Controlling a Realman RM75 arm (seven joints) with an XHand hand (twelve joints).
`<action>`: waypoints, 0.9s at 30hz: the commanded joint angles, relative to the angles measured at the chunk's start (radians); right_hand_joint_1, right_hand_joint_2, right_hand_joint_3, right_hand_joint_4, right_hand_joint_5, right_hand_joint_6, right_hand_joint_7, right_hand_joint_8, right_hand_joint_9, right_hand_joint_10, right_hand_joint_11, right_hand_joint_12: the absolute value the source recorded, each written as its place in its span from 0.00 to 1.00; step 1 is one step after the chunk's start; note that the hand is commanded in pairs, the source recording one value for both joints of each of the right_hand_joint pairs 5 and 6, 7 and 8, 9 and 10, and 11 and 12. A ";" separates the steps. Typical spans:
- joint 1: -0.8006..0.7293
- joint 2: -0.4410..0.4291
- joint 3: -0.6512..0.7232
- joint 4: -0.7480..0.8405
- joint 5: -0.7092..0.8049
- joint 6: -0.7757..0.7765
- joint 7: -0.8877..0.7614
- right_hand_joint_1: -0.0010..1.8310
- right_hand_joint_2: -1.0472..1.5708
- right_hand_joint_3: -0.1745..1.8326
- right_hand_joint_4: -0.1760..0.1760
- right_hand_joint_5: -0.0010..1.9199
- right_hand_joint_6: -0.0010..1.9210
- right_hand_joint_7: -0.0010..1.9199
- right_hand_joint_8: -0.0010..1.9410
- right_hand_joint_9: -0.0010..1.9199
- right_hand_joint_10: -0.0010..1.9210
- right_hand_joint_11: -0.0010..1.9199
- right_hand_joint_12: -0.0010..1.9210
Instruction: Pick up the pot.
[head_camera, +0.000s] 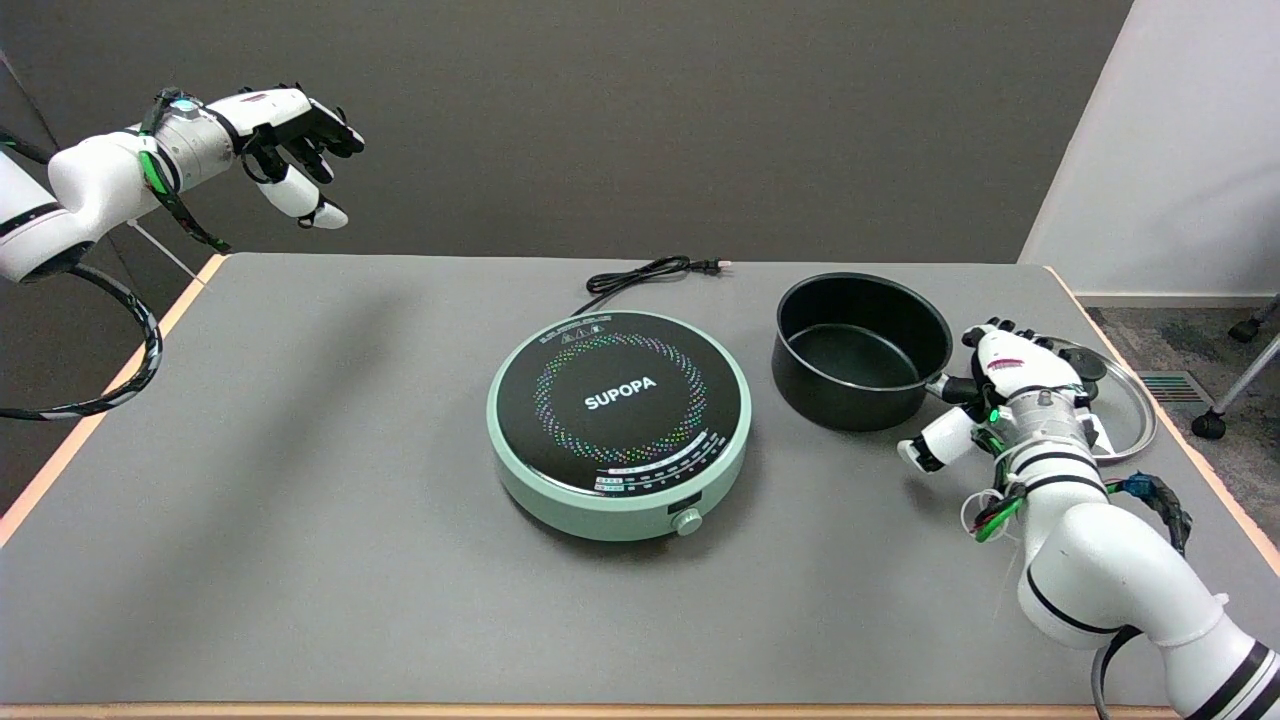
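The black pot (860, 350) stands upright and without a lid on the grey table (300, 450), to the right of the cooker. Its short black handle (955, 386) points right and runs in under my right hand (1005, 390). The hand lies over the handle with its fingers (990, 335) curled down on the far side. The thumb (935, 445) sticks out to the near left, clear of the handle. The pot's base rests on the table.
A mint-green induction cooker (620, 425) sits at the table's middle, its black cord (640, 275) trailing behind it. A glass lid with a metal rim (1135, 405) lies just right of my hand. The idle left hand (290, 150) hangs in the air at upper left.
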 joint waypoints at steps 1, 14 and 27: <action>-0.041 0.039 0.002 0.049 0.008 0.082 -0.008 0.66 0.24 0.73 0.00 0.14 0.14 0.14 0.14 0.14 0.14 0.14 0.14; -0.035 0.041 -0.007 0.062 0.028 0.058 -0.026 0.65 0.26 0.73 0.00 0.17 0.17 0.17 0.17 0.17 0.17 0.17 0.17; -0.030 0.045 -0.005 0.038 0.096 0.032 -0.026 0.64 0.26 0.73 0.38 0.22 0.22 0.22 0.22 0.22 0.22 0.22 0.22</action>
